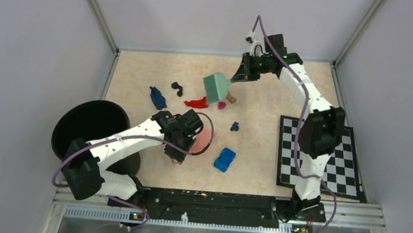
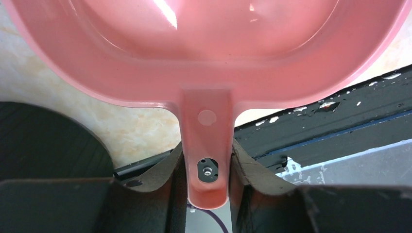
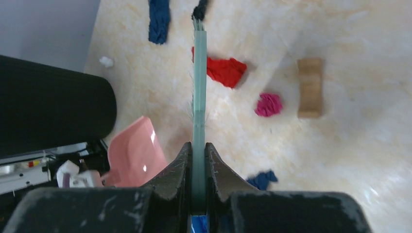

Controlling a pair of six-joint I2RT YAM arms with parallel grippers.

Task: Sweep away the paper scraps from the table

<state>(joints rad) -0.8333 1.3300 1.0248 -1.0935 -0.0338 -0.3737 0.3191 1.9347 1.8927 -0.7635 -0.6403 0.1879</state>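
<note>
Sweep not yet begun: brush [image 3: 198,87] pinched by right gripper [image 3: 198,155] beyond dustpan [image 2: 209,48], whose handle is clamped in left gripper [image 2: 208,160]; paper scraps [image 3: 224,70] to be drawn toward dustpan

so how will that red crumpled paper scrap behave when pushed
The red crumpled paper scrap looks thin and wrinkled, so probably light and floppy. On the smooth beige table it should slide, not roll. It might flutter past the flat green brush.

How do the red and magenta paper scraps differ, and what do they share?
The red scrap is larger and spread out; the magenta scrap is smaller and balled. The magenta scrap lies nearer the brown piece than the red scrap. Both are crumpled on the table.
</note>
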